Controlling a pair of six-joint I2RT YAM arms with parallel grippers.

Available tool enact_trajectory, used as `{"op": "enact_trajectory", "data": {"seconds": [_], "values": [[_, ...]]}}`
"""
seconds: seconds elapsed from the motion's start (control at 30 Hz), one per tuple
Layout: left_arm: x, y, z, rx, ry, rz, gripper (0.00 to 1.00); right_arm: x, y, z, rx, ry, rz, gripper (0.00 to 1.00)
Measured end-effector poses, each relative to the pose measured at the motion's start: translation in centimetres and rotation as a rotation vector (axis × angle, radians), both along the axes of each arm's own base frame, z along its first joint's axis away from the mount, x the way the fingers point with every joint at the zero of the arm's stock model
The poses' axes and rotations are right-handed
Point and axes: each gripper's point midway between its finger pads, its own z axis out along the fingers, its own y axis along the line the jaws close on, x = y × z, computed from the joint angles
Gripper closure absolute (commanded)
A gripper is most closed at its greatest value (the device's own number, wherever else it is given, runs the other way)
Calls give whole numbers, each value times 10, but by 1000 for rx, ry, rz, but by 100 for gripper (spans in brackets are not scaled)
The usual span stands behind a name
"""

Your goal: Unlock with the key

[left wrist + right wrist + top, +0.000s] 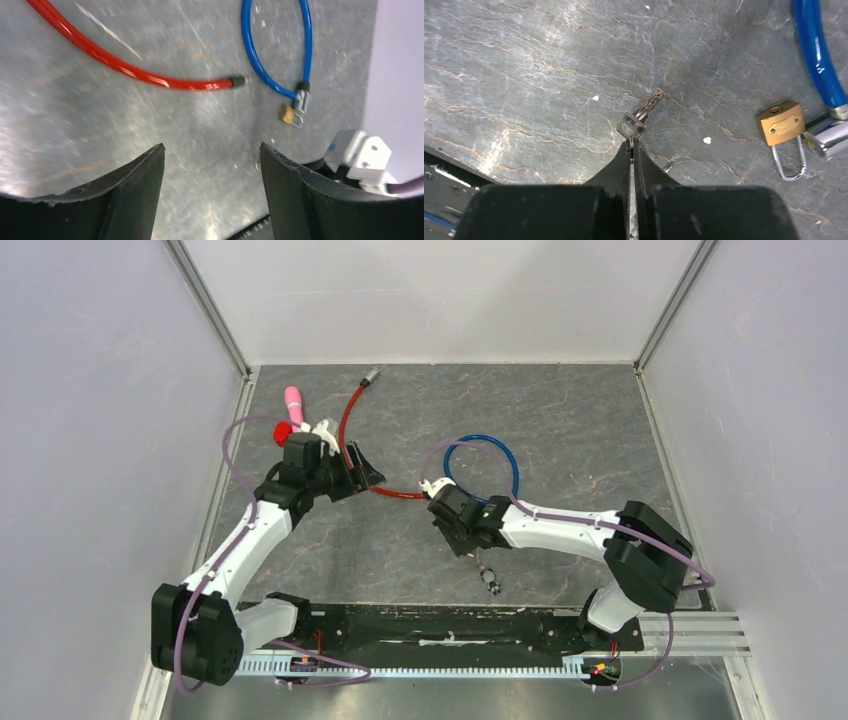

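My right gripper is shut on the bow of a small silver key, whose blade points away over the table. A brass padlock lies to the right of the key, its shackle beside the metal end of a blue cable. In the top view the right gripper sits mid-table with the key at its tip, and the padlock is hidden. My left gripper is open and empty, hovering left of the padlock and blue cable; it also shows in the top view.
A red cable curves from the back of the table to the middle, and its end lies near the blue loop. A pink object and a red one lie at the back left. White walls enclose the table.
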Motion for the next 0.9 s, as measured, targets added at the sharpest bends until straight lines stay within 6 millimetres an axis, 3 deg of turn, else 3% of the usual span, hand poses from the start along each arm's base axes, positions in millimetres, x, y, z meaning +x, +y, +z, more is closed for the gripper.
{"op": "enact_trajectory", "data": {"seconds": [0.1, 0.23, 0.57, 0.9], "values": [[-21, -17, -22, -124, 111, -15, 26, 2, 1, 11, 30, -41, 38, 100], [-37, -36, -31, -257, 198, -21, 25, 6, 5, 30, 98, -111, 93, 100], [-47, -85, 1, -446, 182, -125, 27, 7, 32, 80, 316, -235, 220, 100], [-62, -123, 4, -504, 217, -231, 47, 7, 44, 105, 407, -287, 270, 100]]}}
